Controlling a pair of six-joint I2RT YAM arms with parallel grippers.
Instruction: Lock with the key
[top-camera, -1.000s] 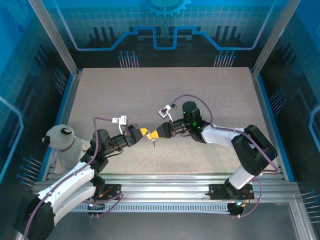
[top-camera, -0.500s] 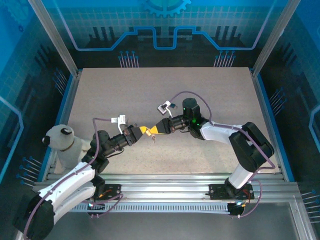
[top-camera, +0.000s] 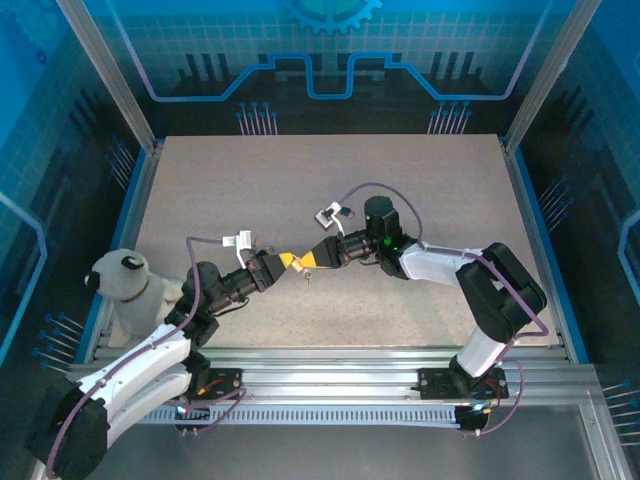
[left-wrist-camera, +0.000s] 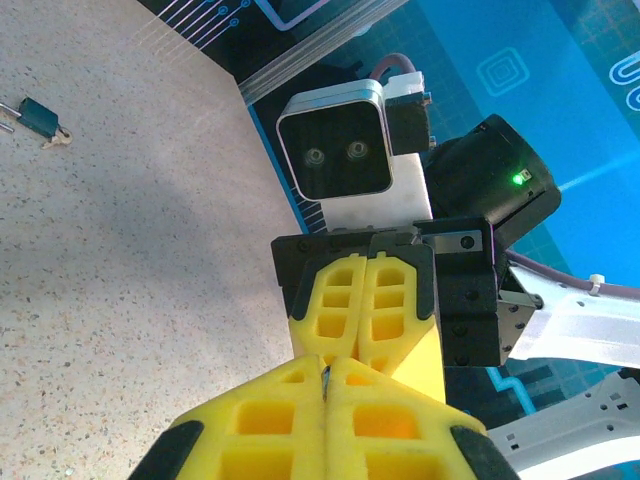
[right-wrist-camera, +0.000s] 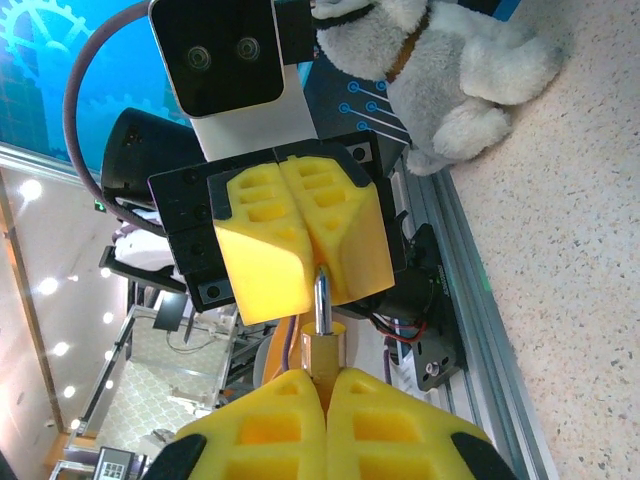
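Note:
My two grippers meet tip to tip above the middle of the table. The right gripper (right-wrist-camera: 326, 378) is shut on a small brass padlock (right-wrist-camera: 335, 350). A silver shackle (right-wrist-camera: 321, 292) runs from the padlock's top up into the yellow fingers of the left gripper (right-wrist-camera: 318, 262). In the left wrist view, the left gripper (left-wrist-camera: 326, 368) is shut, with only a thin dark sliver of the shackle between its tips, and the right gripper's fingers (left-wrist-camera: 350, 300) sit just beyond. From above, the left gripper (top-camera: 290, 262) and right gripper (top-camera: 310, 262) touch.
A small dark teal lock with keys (left-wrist-camera: 35, 117) lies on the speckled table (top-camera: 330, 190), farther back than the gripper tips. A plush dog (top-camera: 125, 285) sits at the table's left near edge. Aluminium rails (top-camera: 330, 365) run along the front.
The joined grippers and the right wrist moved slightly away from the table's near edge in the first half second. Since then both arms have held still, grips unchanged.

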